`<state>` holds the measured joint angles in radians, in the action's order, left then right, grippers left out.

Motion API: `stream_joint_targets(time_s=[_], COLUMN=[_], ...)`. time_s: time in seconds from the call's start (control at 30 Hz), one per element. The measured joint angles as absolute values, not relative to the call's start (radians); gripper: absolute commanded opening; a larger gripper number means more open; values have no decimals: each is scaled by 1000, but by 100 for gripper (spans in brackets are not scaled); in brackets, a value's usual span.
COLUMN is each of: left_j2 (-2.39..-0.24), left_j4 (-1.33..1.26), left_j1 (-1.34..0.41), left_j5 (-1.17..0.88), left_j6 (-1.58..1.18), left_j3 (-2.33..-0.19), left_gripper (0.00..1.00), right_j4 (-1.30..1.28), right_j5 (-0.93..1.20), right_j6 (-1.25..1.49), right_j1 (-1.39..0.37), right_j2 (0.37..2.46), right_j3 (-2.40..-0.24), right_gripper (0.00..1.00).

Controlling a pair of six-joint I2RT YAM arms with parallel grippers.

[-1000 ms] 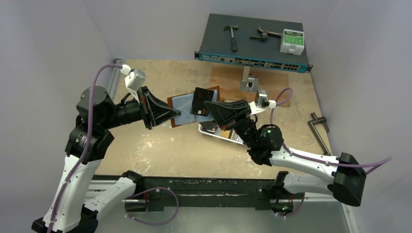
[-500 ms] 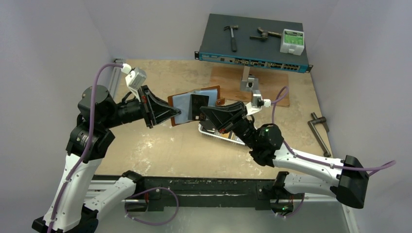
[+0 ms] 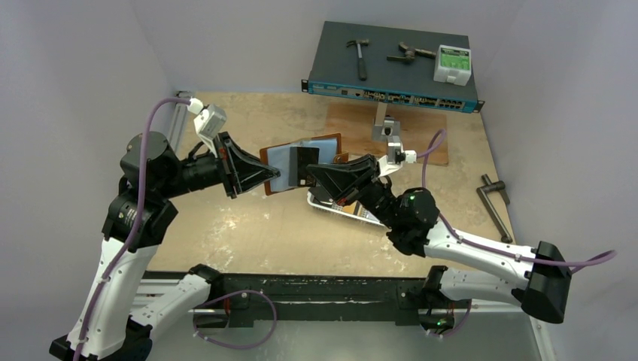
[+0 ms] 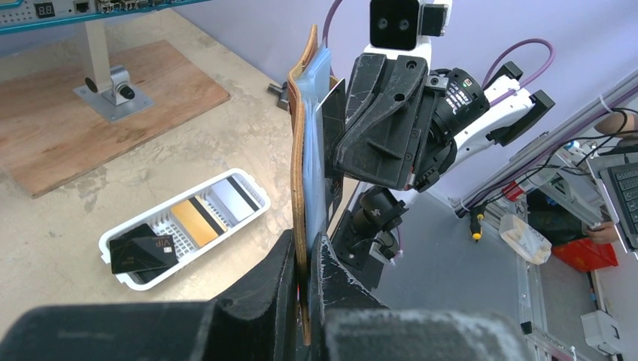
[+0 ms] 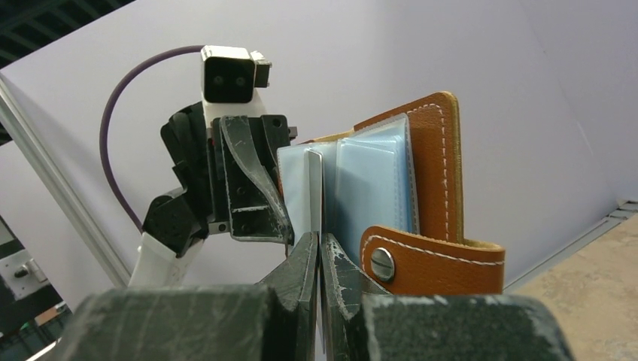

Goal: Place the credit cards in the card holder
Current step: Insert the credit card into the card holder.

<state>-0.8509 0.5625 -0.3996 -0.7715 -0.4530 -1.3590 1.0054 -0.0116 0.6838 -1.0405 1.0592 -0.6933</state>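
Whereas a second ago the black card point(image 3: 303, 164) sat tilted at the right side of the card holder point(image 3: 283, 168), we now see it flat against the blue pockets, the right claw point(image 3: 311, 172) having advanced leftward. Both claws are clamped: the left claw point(image 3: 272, 175) on the holder's left edge, off the table, the right on the card. Of the wrist views, only the left shows the white tray point(image 4: 259, 200) of spare cards point(image 4: 143, 249); only the right shows the snap tab point(image 5: 436, 263). How deep the card sits we cannot tell.
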Motion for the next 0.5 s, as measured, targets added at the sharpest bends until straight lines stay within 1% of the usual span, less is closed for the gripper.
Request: stream_joint_targets(time_s=[0.37, 0.43, 0.5], left_j2=[-840, -840, -839], left_j4=[540, 539, 533], left_j1=[-398, -395, -393], left_j5=[-774, -774, -776], left_j6=[-458, -462, -465], left_j3=[-1325, -1322, -1322], left_gripper=[0, 10, 17], right_j4=[982, 982, 978], right_j5=[45, 49, 52], right_j6=[667, 666, 665], right_j1=[-1040, -1040, -1040], right_j2=[1122, 1127, 1127], right_j3=[-758, -762, -767], right_gripper=[0, 0, 0])
